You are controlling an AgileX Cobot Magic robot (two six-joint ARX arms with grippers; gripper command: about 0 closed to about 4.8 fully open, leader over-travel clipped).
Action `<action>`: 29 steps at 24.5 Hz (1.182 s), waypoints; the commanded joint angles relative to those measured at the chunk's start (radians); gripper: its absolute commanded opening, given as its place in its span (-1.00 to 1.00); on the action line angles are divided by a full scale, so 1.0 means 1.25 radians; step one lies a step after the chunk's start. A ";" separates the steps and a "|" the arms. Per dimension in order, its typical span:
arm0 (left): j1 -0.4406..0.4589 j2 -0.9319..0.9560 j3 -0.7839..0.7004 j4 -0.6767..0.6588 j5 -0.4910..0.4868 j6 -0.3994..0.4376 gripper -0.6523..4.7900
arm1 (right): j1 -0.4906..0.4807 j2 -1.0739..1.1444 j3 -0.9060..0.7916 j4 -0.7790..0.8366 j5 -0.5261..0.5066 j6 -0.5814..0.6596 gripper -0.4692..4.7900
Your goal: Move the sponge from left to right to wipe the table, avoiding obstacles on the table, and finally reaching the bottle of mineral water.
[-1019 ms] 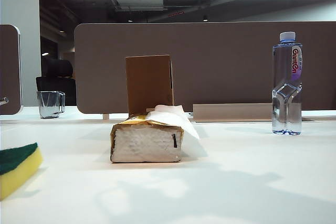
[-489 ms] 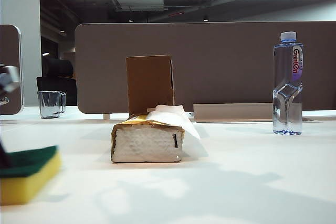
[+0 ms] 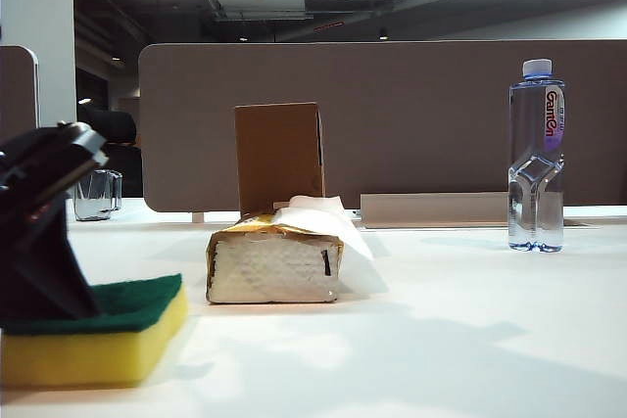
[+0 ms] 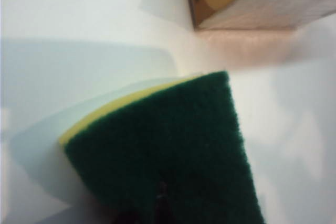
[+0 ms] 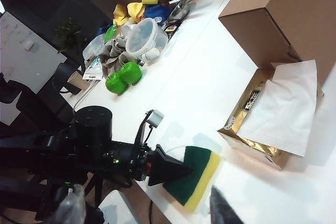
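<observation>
The sponge (image 3: 98, 335), yellow with a green top, lies flat on the white table (image 3: 441, 340) at the front left. My left gripper (image 3: 59, 286) is shut, and its black tip presses on the green top (image 4: 168, 150); the right wrist view shows the same (image 5: 176, 170). The tissue pack (image 3: 274, 266) sits just right of the sponge (image 5: 197, 177), a small gap apart, with the brown cardboard box (image 3: 279, 154) upright behind it. The bottle of mineral water (image 3: 536, 159) stands at the far right. My right gripper (image 5: 147, 211) hangs open high above the table, holding nothing.
A clear glass mug (image 3: 93, 193) stands at the back left. A brown partition (image 3: 421, 115) runs along the table's far edge. In the right wrist view, green items (image 5: 123, 77) and plastic tubs (image 5: 144, 38) crowd the table's far end.
The sponge has slid right toward the tissue pack, and my left gripper has come into the exterior view with it. The bottle, box, tissues and right arm have not moved.
</observation>
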 commanded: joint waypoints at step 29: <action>-0.208 0.244 0.091 0.207 -0.034 -0.137 -0.71 | 0.001 -0.003 0.003 0.013 -0.018 0.001 0.34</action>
